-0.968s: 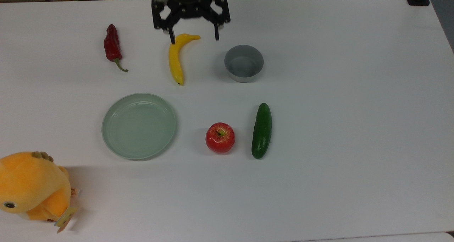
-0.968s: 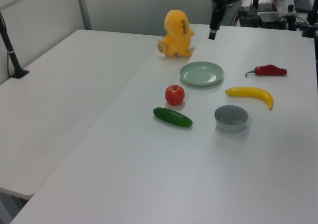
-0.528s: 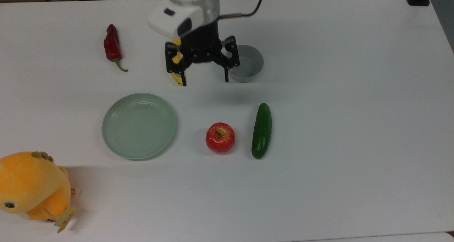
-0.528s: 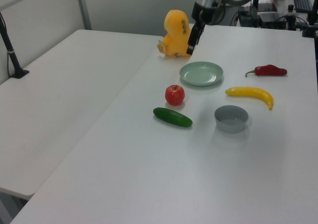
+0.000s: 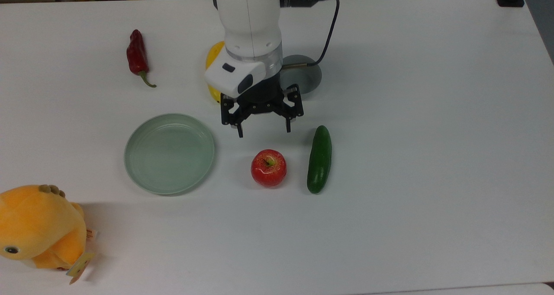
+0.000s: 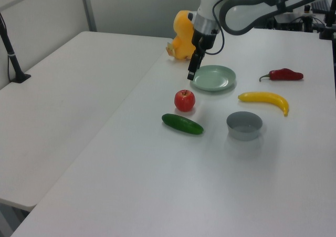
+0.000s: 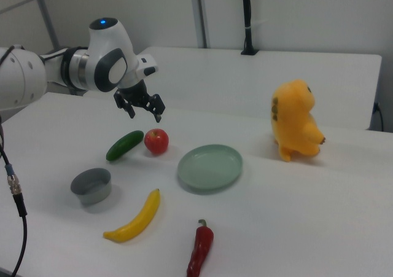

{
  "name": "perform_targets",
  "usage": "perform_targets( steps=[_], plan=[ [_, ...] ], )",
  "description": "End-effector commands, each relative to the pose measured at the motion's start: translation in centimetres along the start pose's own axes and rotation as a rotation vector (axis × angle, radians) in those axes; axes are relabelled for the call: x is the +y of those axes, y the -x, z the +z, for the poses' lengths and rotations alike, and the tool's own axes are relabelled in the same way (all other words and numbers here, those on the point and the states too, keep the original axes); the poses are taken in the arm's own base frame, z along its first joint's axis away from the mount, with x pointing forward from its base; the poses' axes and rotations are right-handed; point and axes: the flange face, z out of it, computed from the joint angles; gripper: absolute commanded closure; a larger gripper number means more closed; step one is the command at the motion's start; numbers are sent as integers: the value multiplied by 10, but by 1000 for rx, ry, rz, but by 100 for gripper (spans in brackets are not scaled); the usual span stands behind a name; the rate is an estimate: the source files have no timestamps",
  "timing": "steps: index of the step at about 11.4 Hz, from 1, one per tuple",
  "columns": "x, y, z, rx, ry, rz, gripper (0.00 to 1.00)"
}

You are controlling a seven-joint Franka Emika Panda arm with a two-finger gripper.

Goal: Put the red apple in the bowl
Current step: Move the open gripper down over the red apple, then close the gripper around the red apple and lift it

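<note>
Above the white surface (image 5: 411, 113), between the grey bowl and the red apple, the tool (image 5: 262, 129) hangs in the air with its two fingers spread wide apart, wider than the apple, and nothing between them. It touches nothing; in the right view it (image 7: 140, 108) sits clearly higher than the fruit, up and to the right view's left of it.

By my reading, the step in hand is the approach to the pick: no grasp is made yet.

The red apple (image 5: 268, 168) rests on the surface, stem dimple up, just below the tool in the top view. A green cucumber (image 5: 319, 159) lies just beside it on the top view's right, close but not touching, and the pale green plate (image 5: 169, 153) lies on the top view's left, somewhat further off. The bowl (image 5: 310, 78) stands empty, as the left view (image 6: 244, 125) shows, partly hidden behind the arm in the top view, with a yellow banana (image 6: 265, 99) near it.

The next move likely calls for the tool to travel a little further over the apple, centre on it, descend with the fingers either side of its widest part, and close. Because the cucumber is so near, the finger on that side needs to slip into the gap without nudging it. The carry to the bowl then looks short.
</note>
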Motion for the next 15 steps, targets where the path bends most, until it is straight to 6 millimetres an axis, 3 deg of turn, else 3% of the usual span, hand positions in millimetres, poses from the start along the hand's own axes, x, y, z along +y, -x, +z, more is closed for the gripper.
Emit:
perform_targets(
  steps=[1, 7, 12, 15],
  plan=[
    [-2, -7, 30, 37, 18, 3, 0],
    [-10, -2, 93, 63, 85, 25, 0],
    [-12, 2, 110, 50, 106, -4, 1],
    [-12, 3, 111, 48, 145, -57, 62]
  ],
)
